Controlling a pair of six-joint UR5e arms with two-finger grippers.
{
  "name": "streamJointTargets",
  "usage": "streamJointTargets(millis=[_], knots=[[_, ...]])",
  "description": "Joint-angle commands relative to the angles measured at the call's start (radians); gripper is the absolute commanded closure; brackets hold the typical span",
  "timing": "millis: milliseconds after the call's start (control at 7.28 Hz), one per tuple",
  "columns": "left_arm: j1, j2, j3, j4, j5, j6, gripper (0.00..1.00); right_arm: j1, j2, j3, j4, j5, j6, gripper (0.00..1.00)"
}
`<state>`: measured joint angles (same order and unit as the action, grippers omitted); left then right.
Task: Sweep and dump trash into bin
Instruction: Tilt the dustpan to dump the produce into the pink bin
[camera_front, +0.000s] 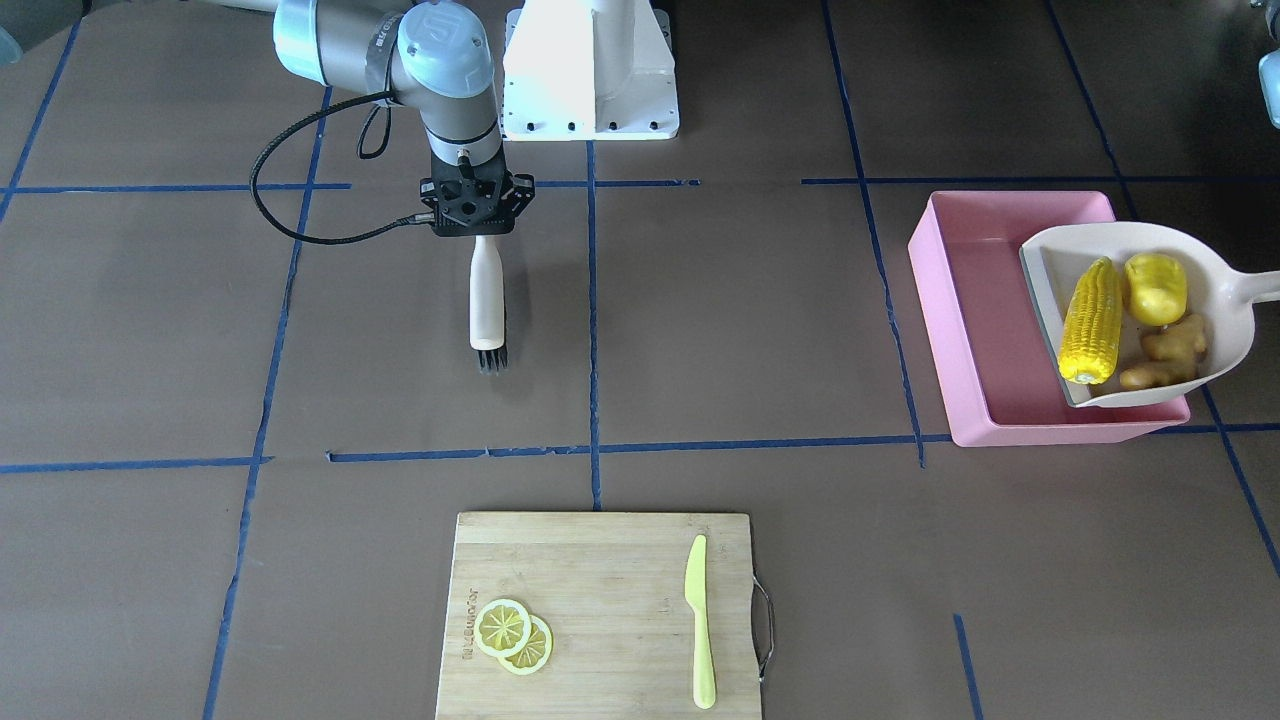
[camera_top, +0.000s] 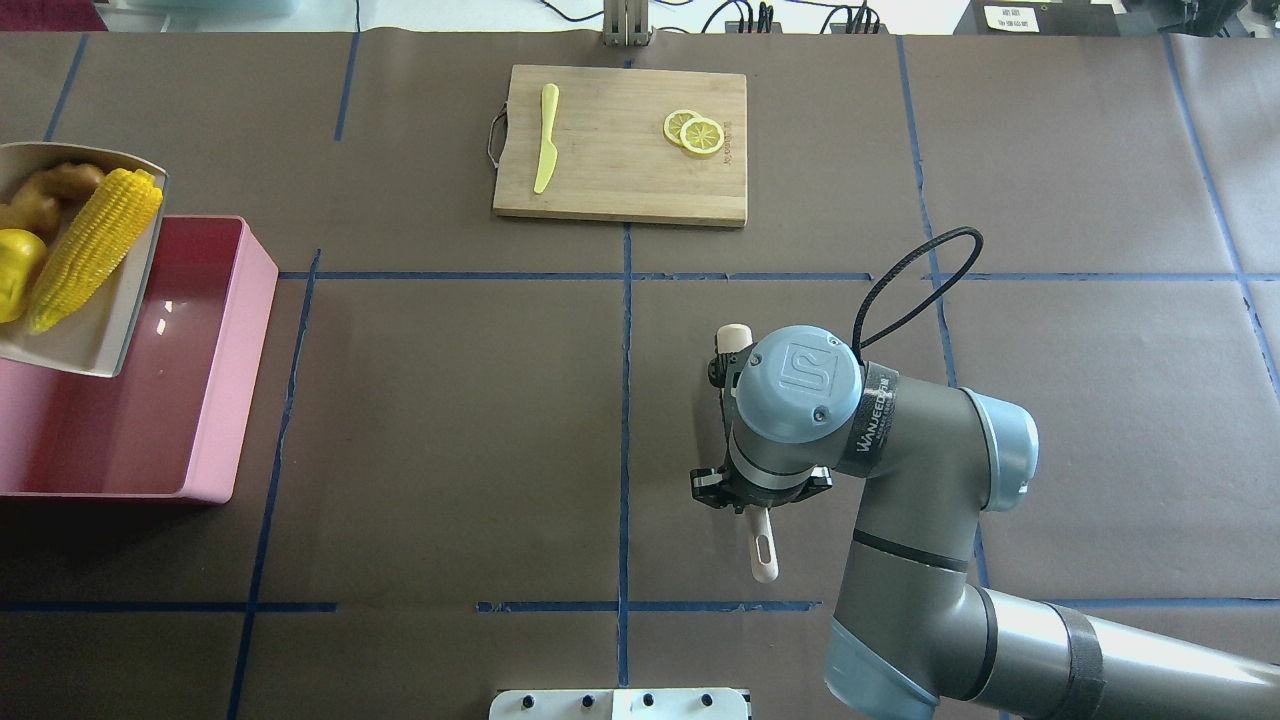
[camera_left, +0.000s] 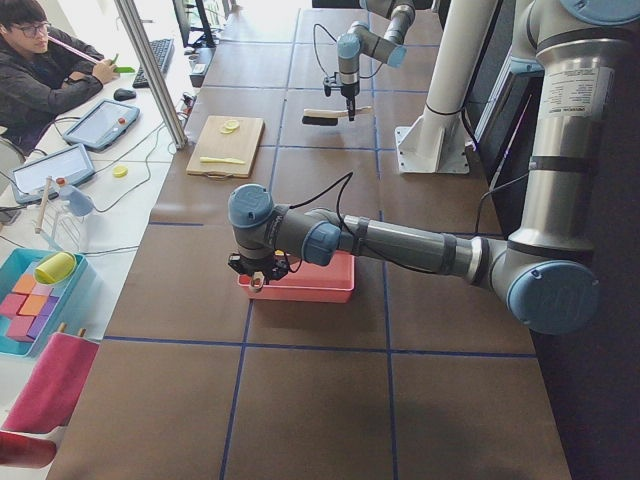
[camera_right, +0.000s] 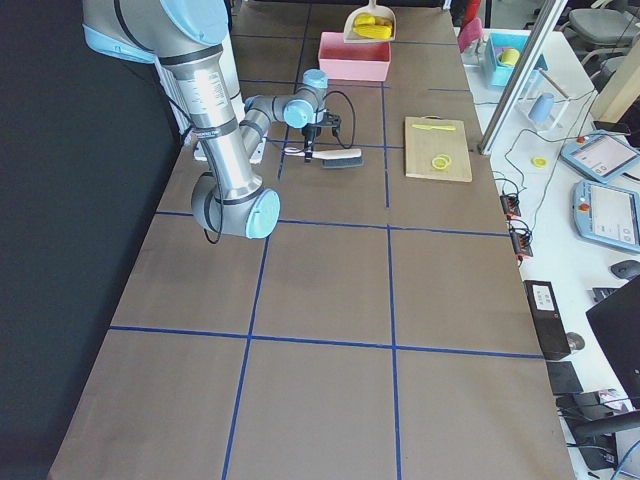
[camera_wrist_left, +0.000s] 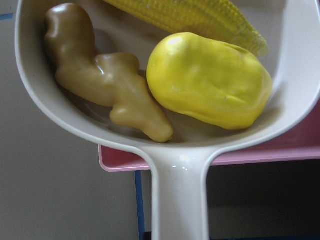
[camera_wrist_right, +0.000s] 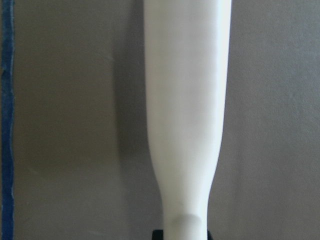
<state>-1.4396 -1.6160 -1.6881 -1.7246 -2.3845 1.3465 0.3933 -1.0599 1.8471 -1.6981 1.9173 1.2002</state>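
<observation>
A cream dustpan (camera_front: 1225, 300) hangs tilted over the pink bin (camera_front: 975, 300). It holds the corn cob (camera_front: 1088, 320), the yellow potato lump (camera_front: 1155, 288) and the ginger root (camera_front: 1170, 355). The left wrist view shows the ginger (camera_wrist_left: 105, 85), potato (camera_wrist_left: 210, 80) and pan handle (camera_wrist_left: 180, 200) close up. My left gripper (camera_left: 258, 283) is shut on the handle. My right gripper (camera_front: 480, 232) is shut on a cream brush (camera_front: 487, 295), far from the bin and just above the table.
A wooden cutting board (camera_front: 600, 580) lies at the table's operator side with two lemon slices (camera_front: 512, 635) and a yellow-green knife (camera_front: 700, 620). The white robot base (camera_front: 590, 70) stands at the robot's side. Blue tape lines cross the brown table.
</observation>
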Motion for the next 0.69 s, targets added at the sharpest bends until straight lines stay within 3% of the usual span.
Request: streamJointTargets(millis=[0,275,550], knots=[[0.014,0.001,-0.007,-0.001,0.065,-0.001,1.00,-0.002,0.000,0.001,0.000,0.000,-0.001,1.00],[0.011,0.001,-0.031,-0.003,0.091,0.000,1.00,-0.002,0.000,0.001,0.002,0.000,-0.001,1.00],[-0.007,0.020,-0.068,0.019,0.235,0.157,1.00,-0.002,-0.005,0.001,0.002,0.000,0.001,1.00]])
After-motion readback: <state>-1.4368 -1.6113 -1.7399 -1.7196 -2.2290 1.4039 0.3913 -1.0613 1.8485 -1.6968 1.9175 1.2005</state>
